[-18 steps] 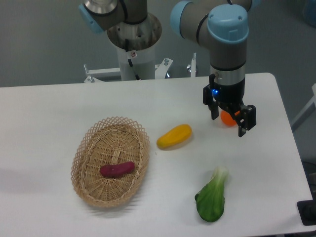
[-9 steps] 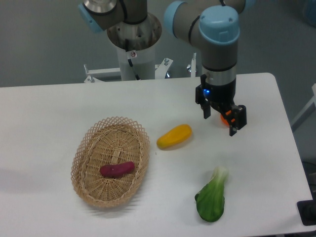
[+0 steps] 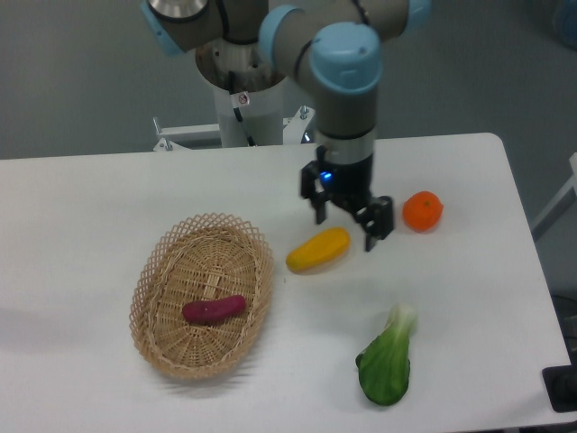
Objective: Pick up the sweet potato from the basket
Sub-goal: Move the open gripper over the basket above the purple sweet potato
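**Risk: wrong veg, rim strike**

Table (image 3: 108,194) → basket (image 3: 155,271) near its front-left corner → sweet potato (image 3: 214,309) lying in the basket (low inside). Gripper (image 3: 346,220) released, empty, high above the yellow vegetable (image 3: 318,249). Descending here grabs that instead; a shallow approach clips the lattice rim.

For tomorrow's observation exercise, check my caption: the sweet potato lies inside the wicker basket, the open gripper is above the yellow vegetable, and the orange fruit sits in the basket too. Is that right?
One detail is wrong. The orange fruit is not in the basket; it sits on the table right of the gripper. The fixed camera view shows this. The sweet potato does lie in the basket, and the open gripper is above the yellow vegetable.
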Controlling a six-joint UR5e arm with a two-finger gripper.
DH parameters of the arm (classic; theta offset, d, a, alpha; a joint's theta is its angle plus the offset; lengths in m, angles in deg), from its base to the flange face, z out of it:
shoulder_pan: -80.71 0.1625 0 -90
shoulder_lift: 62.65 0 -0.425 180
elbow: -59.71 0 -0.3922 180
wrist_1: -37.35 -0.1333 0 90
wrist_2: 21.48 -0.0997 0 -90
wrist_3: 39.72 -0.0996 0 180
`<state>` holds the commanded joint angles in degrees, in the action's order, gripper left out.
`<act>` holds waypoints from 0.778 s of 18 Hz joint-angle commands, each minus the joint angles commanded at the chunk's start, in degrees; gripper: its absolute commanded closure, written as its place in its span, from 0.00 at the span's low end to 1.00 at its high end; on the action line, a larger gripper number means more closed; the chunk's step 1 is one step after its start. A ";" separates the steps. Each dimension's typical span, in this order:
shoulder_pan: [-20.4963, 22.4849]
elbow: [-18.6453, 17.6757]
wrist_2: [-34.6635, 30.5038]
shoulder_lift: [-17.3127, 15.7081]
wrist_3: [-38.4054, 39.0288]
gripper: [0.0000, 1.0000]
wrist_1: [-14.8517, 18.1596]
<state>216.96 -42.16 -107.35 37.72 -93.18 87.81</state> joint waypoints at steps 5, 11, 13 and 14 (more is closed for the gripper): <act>-5.71 0.09 -0.52 5.00 -1.64 0.00 -3.08; -9.76 0.09 -0.70 9.66 -13.23 0.00 -6.60; -11.08 0.44 -0.70 10.90 -15.18 0.00 -6.60; -11.35 0.26 -0.70 11.34 -16.40 0.00 -6.60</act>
<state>205.61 -41.89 -108.05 49.06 -109.58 81.21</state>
